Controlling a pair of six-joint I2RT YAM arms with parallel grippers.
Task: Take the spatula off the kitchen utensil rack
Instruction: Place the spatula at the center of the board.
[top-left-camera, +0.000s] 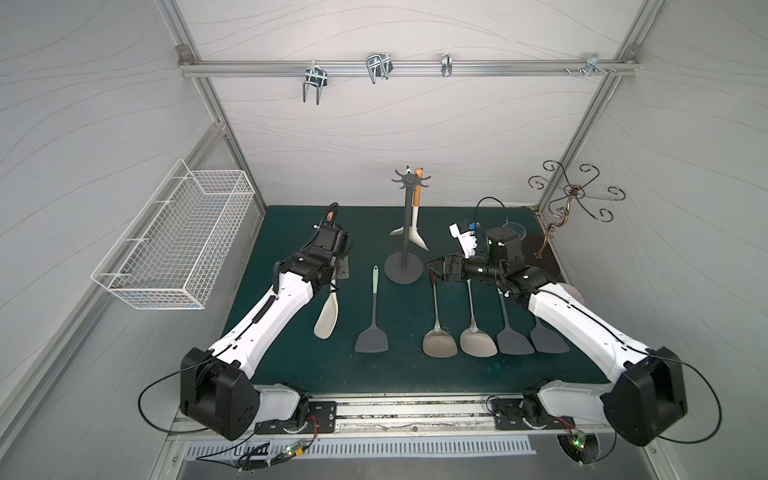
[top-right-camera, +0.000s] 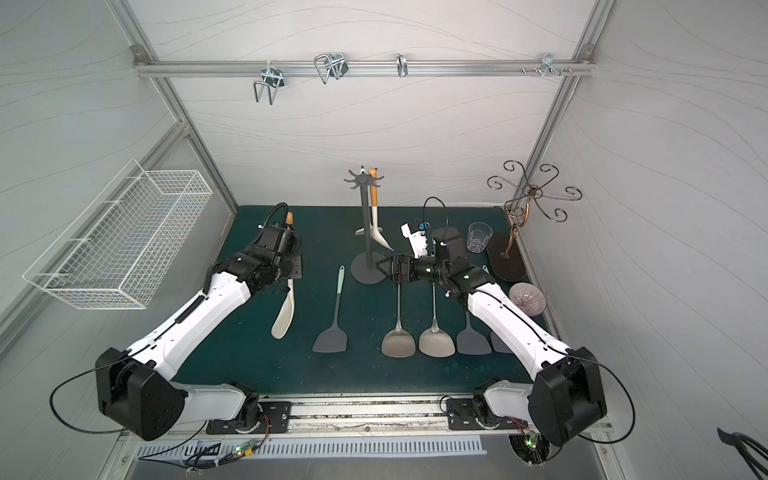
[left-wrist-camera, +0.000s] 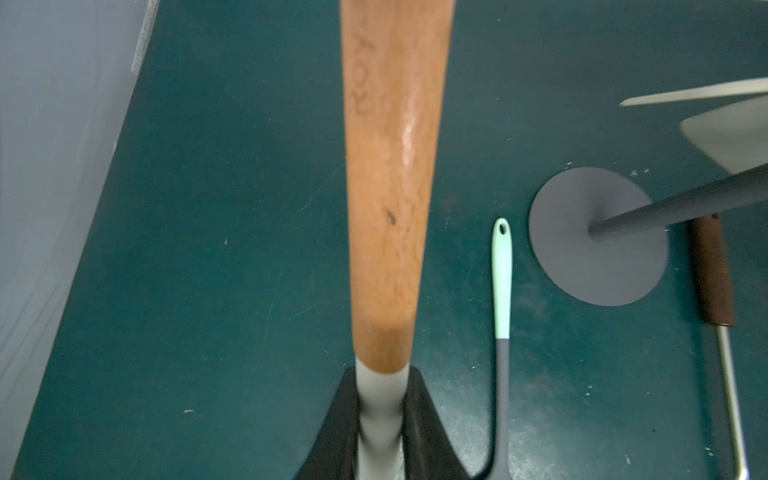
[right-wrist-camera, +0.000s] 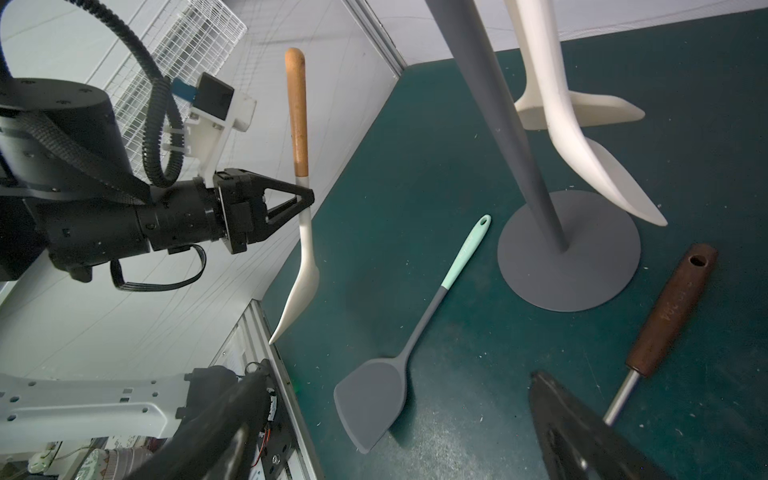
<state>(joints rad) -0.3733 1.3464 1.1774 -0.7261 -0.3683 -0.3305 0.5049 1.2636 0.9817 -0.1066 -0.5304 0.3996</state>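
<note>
We have a spatula (right-wrist-camera: 297, 116) off the rack (top-left-camera: 406, 232)
Left gripper (right-wrist-camera: 306, 201) clamps it clear; right gripper (top-right-camera: 384, 268) gapes open by the rack's base; setting down seems left.

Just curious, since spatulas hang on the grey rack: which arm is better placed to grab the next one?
Likely the right: the right gripper is open, empty and close to the kitchen utensil rack. The left gripper is shut on a wooden-handled spatula.

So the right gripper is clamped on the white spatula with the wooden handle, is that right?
No, it's the left gripper that is clamped on the white spatula with the wooden handle, as the right wrist view shows.
</note>
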